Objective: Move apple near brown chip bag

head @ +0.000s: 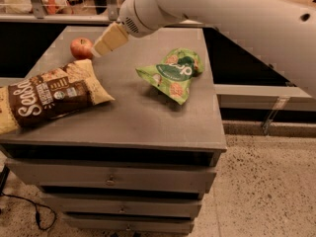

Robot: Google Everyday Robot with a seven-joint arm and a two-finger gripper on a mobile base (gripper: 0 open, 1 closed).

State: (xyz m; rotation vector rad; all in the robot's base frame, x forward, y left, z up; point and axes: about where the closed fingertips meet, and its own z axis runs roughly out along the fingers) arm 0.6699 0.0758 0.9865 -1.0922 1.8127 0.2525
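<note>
The red apple (81, 47) sits on the grey cabinet top (138, 112) near its far left corner. The brown chip bag (49, 95) lies on the left side of the top, just in front of the apple, its left end over the edge. My gripper (106, 42) hangs from the white arm that reaches in from the upper right. Its tan fingers point down and left, with the tips just right of the apple and well above the top. It holds nothing that I can see.
A green chip bag (173, 73) lies crumpled at the right middle of the top. The cabinet has drawers (113, 181) below. A speckled floor (266, 186) lies to the right and a dark counter runs behind.
</note>
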